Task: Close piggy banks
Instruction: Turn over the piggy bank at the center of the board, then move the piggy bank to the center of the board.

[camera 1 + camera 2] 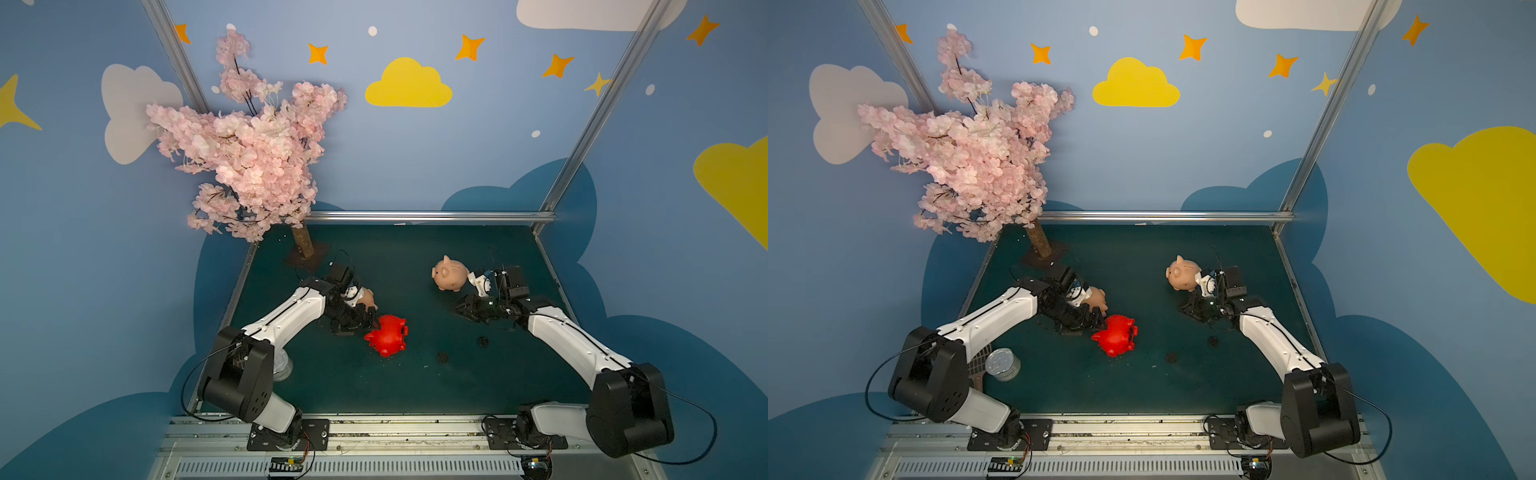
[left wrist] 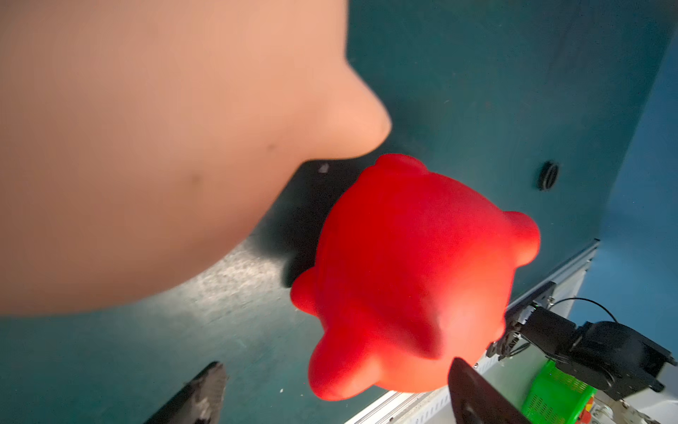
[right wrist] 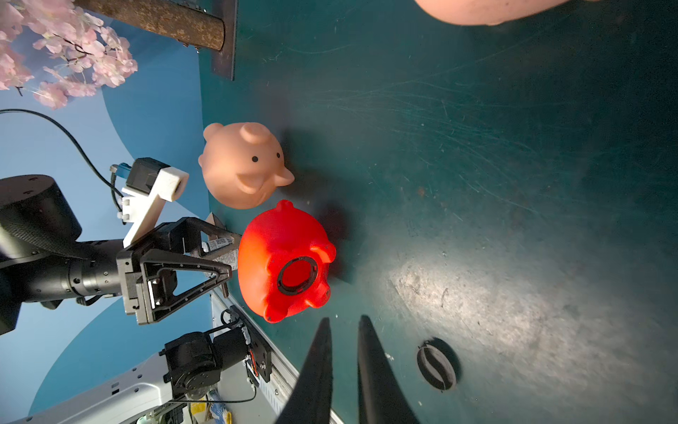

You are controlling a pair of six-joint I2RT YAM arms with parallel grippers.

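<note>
**Table mat** (image 1: 374, 390): dark green and scuffed. A blossom tree (image 1: 249, 158) stands at its far left corner.

**Right peach piggy bank** (image 1: 451, 274): on its legs at the far right. Its long axis runs across the table, snout toward the left side, rump just beside my right wrist.

**Red piggy bank** (image 1: 386, 334): left of centre, tipped on its side. The belly hole (image 3: 296, 276) faces my right arm and is unplugged, with a dark ring round it. I cannot tell which way the snout points.

**Left peach piggy bank** (image 3: 242, 165): just beside the red one on its far side, largely hidden behind my left wrist in both top views. Its eyes face my right arm.

**Left claw** (image 2: 337, 363): spread wide, fingertips at the red bank's back, clamped on nothing.

**Right claw** (image 3: 343, 319): fingers drawn almost together with a thin slit between, gripping nothing, pointing toward the red bank.

**Silver can** (image 1: 1003, 364): near the left edge.

**Dark plugs** (image 1: 483, 341) (image 1: 442, 356): two, lying loose on the mat between the red bank and my right arm, apart from each other.
</note>
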